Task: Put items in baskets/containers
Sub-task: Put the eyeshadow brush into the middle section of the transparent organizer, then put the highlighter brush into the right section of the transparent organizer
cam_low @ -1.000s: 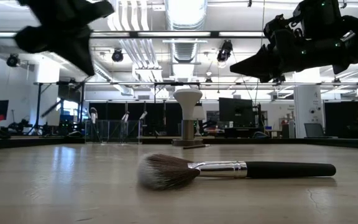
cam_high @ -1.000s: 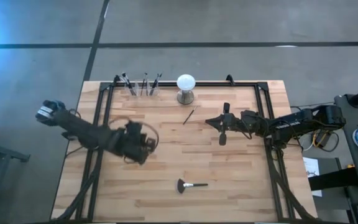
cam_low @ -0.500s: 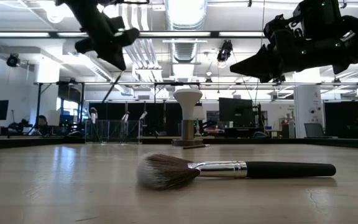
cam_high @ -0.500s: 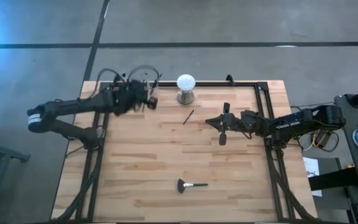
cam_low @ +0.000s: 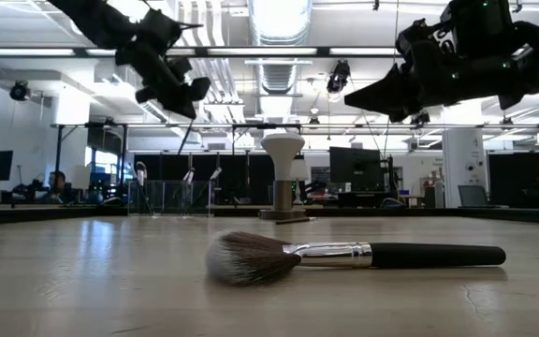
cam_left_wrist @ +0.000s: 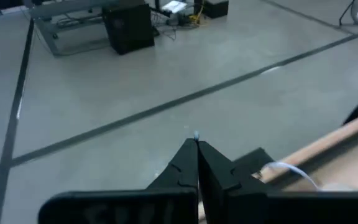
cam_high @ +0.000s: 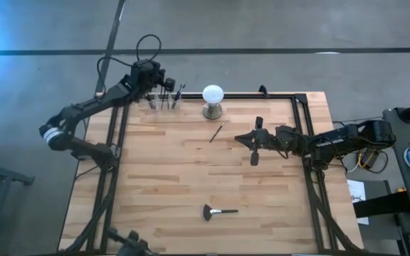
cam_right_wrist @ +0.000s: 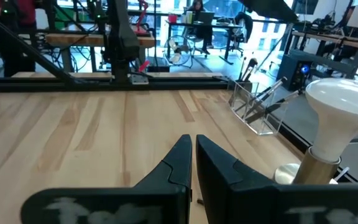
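Table [cam_high: 176, 171]: left tool [cam_high: 168, 84] above brush-filled cups [cam_high: 164, 104].

White globe [cam_high: 213, 94], black-handled fan brush [cam_high: 218, 211]

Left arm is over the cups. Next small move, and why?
Probably ease the left end effector straight down, then open it. It is shut on a slim brush that hangs above the clear cups, well above their rims, so letting go from this height risks a miss. The right end effector waits shut over mid-table.
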Action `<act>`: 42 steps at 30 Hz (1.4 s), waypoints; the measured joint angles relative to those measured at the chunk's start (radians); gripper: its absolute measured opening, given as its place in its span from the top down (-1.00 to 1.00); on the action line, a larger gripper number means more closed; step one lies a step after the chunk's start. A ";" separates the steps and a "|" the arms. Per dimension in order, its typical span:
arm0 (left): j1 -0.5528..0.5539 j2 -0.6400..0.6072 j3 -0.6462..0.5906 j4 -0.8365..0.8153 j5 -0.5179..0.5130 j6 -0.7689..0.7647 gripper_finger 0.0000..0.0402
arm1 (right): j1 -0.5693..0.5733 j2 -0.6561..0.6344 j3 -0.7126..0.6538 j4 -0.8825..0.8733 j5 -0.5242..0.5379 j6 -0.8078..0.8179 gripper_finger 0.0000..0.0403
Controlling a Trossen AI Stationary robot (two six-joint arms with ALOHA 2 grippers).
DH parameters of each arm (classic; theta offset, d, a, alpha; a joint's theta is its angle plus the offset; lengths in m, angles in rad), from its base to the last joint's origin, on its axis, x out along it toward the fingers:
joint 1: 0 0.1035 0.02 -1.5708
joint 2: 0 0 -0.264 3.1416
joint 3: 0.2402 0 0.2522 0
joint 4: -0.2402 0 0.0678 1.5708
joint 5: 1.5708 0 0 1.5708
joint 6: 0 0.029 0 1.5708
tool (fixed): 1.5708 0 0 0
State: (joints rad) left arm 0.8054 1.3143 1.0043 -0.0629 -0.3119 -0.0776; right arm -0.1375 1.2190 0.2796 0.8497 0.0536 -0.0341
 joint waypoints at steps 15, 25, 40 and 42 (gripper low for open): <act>0.057 0.074 -0.363 0.508 0.093 -0.057 1.00 | 0.000 0.000 0.009 -0.003 0.001 0.001 0.91; 0.058 0.068 -0.477 0.629 0.091 -0.086 1.00 | 0.000 0.000 0.025 -0.008 0.001 0.007 0.91; 0.058 0.065 -0.475 0.631 0.114 -0.076 0.78 | 0.000 0.000 0.025 -0.058 0.001 0.132 0.91; 0.058 0.064 -0.475 0.631 0.115 -0.067 0.77 | 0.000 0.000 0.026 -0.062 0.001 0.144 0.91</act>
State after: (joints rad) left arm 0.8639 1.3779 0.5289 0.5682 -0.1966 -0.1445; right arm -0.1375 1.2190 0.3058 0.7878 0.0544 0.1098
